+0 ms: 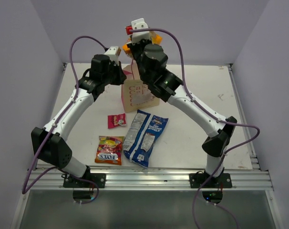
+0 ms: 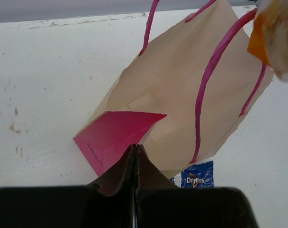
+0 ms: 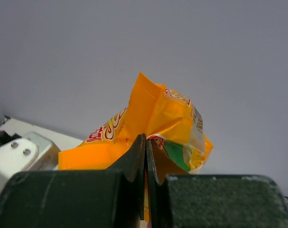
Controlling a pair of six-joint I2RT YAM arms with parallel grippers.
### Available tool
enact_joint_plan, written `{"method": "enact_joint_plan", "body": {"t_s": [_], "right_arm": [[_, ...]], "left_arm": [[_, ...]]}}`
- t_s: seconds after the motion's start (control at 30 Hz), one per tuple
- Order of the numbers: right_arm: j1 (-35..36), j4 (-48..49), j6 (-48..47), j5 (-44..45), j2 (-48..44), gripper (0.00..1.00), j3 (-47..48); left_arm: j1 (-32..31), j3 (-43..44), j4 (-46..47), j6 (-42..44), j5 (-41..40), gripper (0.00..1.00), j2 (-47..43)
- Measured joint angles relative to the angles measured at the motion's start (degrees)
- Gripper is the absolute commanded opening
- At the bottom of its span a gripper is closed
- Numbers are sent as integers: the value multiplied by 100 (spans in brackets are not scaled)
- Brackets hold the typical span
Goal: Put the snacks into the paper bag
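**Q:** Top view: state of each gripper?

**A:** The left gripper (image 1: 119, 75) is pressed together at the upper left edge of the paper bag (image 1: 139, 95), which stands at the far centre of the table (image 1: 77, 95). The right gripper (image 1: 143, 40) is raised above and behind the bag, pinching the orange-yellow packet (image 1: 156, 36).

**Q:** Other items?

**A:** Near the bag lies the pink-red sachet (image 1: 117, 120). The FOX'S packet (image 1: 109, 150) lies nearer, just left of the blue-white bag (image 1: 144, 138). All three lie flat on the table. Both arms reach from the near edge and angle inward, and the right wrist hides part of the mouth of the bag.

**Q:** Left wrist view?

**A:** The left gripper (image 2: 135, 148) has its fingers closed, with the tips at the edge of the pink side panel (image 2: 115, 133) of the paper bag (image 2: 182, 90). The bag leans, and its pink handles (image 2: 210, 80) lie across the tan face. A corner of the blue-white bag (image 2: 197, 176) shows below it. The orange-yellow packet (image 2: 267, 33) is at the top right.

**Q:** Right wrist view?

**A:** The right gripper (image 3: 145, 147) is clamped on the orange-yellow packet (image 3: 153, 116), which stands crumpled above the fingers against the grey wall (image 3: 144, 42). A white block (image 3: 18, 156) sits at the lower left.
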Motion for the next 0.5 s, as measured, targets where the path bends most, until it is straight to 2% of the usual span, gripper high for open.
{"method": "enact_joint_plan", "body": {"t_s": [0.33,0.5], "right_arm": [[-2,573,-107,7,730,0,1547],[-2,621,50,20,898,0,1720]], "left_arm": [[0,0,-42,44,118,0,0],[0,0,-48,63,149,0,0]]}}
